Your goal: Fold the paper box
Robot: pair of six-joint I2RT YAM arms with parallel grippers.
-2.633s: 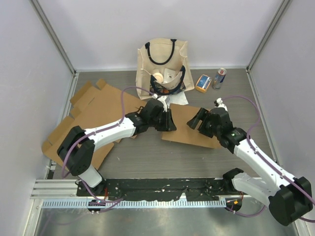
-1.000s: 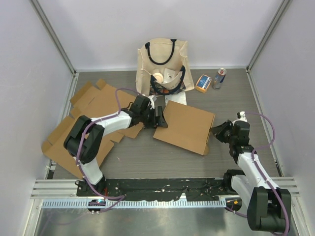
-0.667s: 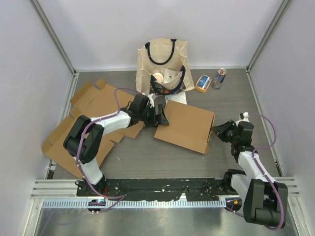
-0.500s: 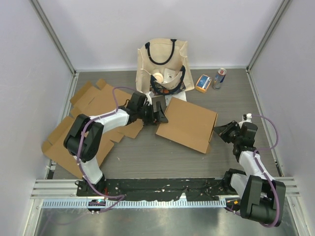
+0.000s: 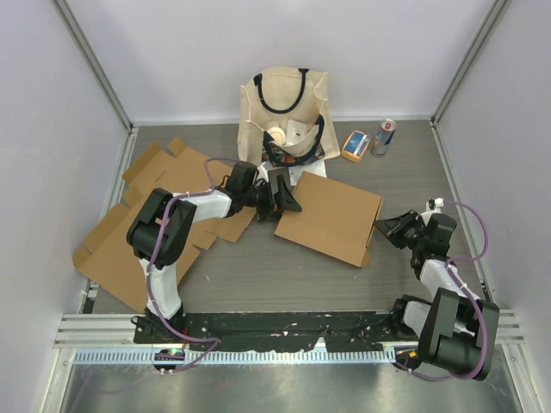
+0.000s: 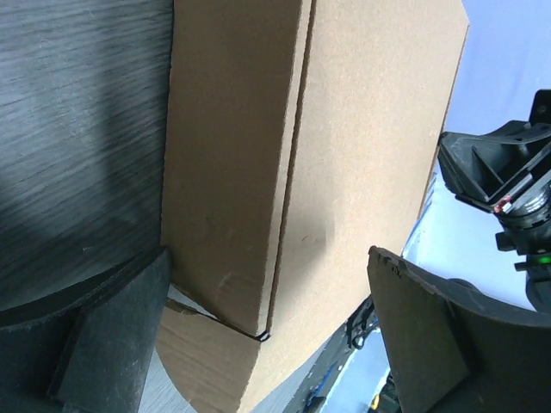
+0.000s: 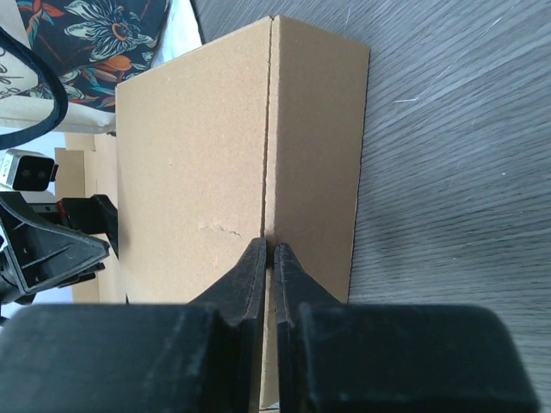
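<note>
Now the creased brown paper box (image 5: 330, 217) lies flat; left gripper (image 5: 291, 196) gapes wide, gripping nothing; right gripper (image 5: 385, 231) closed.

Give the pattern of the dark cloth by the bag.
Floral, orange and pale blooms on dark; the cloth shows best in the right wrist view.

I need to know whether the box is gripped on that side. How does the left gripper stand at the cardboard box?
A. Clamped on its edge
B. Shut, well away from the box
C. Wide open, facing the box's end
C: the left wrist view shows the left gripper with fingers spread far apart and the cardboard box in the gap.
</note>
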